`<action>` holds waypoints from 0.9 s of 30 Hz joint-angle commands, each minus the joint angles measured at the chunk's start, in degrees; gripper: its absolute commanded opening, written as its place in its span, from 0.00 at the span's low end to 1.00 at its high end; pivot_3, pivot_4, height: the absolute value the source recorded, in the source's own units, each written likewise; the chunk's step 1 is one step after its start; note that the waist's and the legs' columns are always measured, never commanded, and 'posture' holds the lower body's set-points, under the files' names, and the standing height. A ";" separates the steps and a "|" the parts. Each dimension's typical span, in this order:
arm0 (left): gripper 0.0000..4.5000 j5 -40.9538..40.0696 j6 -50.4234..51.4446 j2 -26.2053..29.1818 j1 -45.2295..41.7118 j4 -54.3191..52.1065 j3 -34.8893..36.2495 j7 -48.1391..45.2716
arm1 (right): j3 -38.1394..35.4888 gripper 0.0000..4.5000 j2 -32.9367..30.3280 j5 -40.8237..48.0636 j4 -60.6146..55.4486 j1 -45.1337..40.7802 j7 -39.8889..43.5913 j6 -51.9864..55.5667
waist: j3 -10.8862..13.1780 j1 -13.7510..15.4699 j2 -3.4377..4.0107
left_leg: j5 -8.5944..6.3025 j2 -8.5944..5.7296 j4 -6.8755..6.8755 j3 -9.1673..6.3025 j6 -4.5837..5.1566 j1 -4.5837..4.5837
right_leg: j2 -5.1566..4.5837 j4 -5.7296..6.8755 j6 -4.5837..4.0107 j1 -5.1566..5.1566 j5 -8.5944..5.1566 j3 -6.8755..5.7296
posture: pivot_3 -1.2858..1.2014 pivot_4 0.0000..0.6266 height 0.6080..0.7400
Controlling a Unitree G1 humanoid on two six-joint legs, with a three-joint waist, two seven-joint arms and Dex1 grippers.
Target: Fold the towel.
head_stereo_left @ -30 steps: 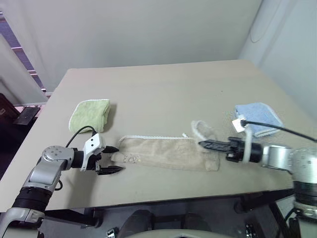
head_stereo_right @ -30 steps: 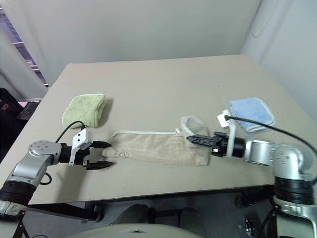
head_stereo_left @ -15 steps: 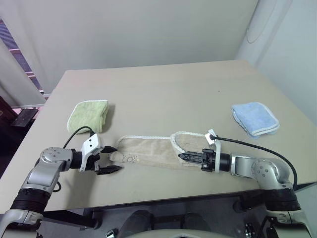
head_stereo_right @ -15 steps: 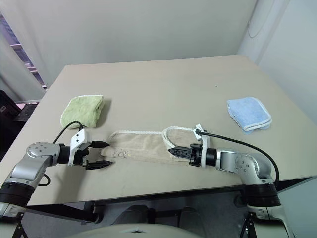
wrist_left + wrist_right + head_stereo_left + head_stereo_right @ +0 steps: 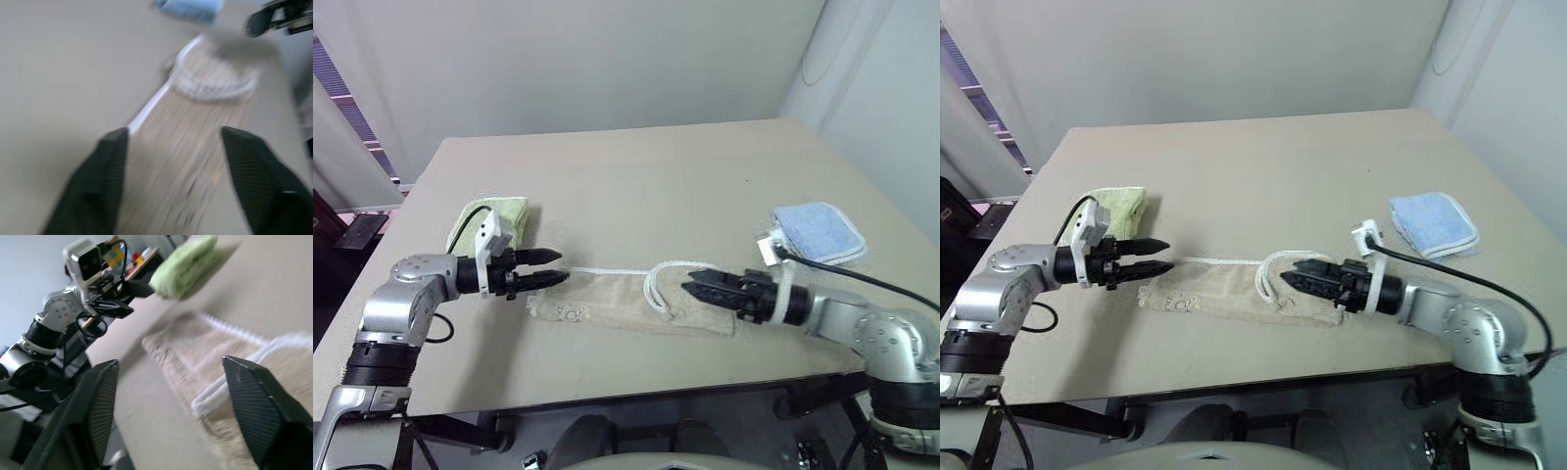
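The towel [image 5: 607, 304] lies as a long beige strip near the table's front edge. Its right end is folded back toward the middle, and the white corded edge [image 5: 661, 279] curls up in a loop there. My left gripper [image 5: 563, 266] hovers open just above the towel's left end with nothing between its fingers [image 5: 105, 181]. My right gripper [image 5: 688, 285] points left at the folded-over end, right beside the white loop. It is open and empty, and its fingers [image 5: 254, 401] stand wide apart in the right wrist view.
A folded light-green towel [image 5: 499, 217] lies behind my left arm. A folded light-blue towel [image 5: 818, 230] sits at the right, past my right arm. The tan table [image 5: 656, 176] stretches bare behind the towel.
My right gripper carried the towel's right end leftward, let it go and opened. My left gripper rose from the table beside the towel's left end, and its fingers came closer together.
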 commanded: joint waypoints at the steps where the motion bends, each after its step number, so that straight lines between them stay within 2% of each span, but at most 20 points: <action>1: 0.31 -1.49 0.28 -3.51 -5.32 -3.00 -1.60 0.76 | -3.27 0.50 -0.18 -0.26 1.56 -1.83 -0.02 -3.98 | -0.01 0.05 -0.02 | 0.00 0.00 0.00 0.00 0.00 0.00 | 0.00 0.01 -0.01 0.03 0.01 0.00 | 0.52 0.00 1.00; 5: 0.00 2.16 -2.93 -11.16 -11.11 0.51 -7.14 1.55 | -2.83 0.17 0.90 -2.79 3.56 -1.03 1.70 -8.90 | -0.01 0.13 -0.03 | 0.00 0.00 0.25 0.00 0.01 -0.01 | 0.02 -0.01 0.00 0.31 0.03 -0.03 | 0.52 0.00 1.00; 7: 0.00 4.57 -5.13 -13.99 -13.33 2.72 -9.80 1.35 | -1.85 0.01 1.19 -4.21 4.25 -0.44 2.74 -10.84 | 0.00 0.06 -0.05 | 0.00 -0.05 0.32 0.01 0.03 -0.03 | 0.02 -0.10 0.10 0.37 0.09 -0.02 | 0.52 0.00 1.00; 13: 0.00 11.39 -12.47 -21.32 -16.79 12.93 -18.11 -1.58 | 6.34 0.01 0.97 -14.41 7.24 1.50 4.79 -17.40 | 0.00 -0.07 -0.05 | 0.04 -0.01 0.45 0.01 0.16 -0.06 | 0.08 -0.04 0.12 0.34 0.11 0.00 | 0.52 0.00 1.00; 20: 0.00 23.48 -28.40 -31.93 -18.28 31.18 -23.94 6.08 | 12.22 0.01 5.41 -25.31 18.07 0.70 3.17 -26.53 | 0.02 0.05 -0.09 | 0.02 -0.08 0.72 0.01 0.15 -0.12 | 0.09 -0.06 0.09 0.43 0.16 0.00 | 0.52 0.00 1.00; 24: 0.00 32.89 -35.79 -32.65 -17.44 35.21 -30.47 8.33 | 14.67 0.01 5.86 -28.88 19.93 1.83 4.14 -28.64 | 0.01 0.00 -0.08 | -0.02 -0.09 0.74 0.01 0.08 -0.12 | 0.10 -0.04 0.32 0.43 0.31 0.00 | 0.52 0.00 1.00; 27: 0.00 35.53 -38.45 -31.08 -16.20 35.68 -32.71 6.33 | 15.63 0.01 5.92 -30.58 20.88 2.13 4.55 -29.24 | -0.11 -0.01 -0.13 | -0.03 -0.05 0.72 -0.02 0.07 -0.08 | 0.17 -0.04 0.32 0.45 0.31 -0.01 | 0.52 0.00 1.00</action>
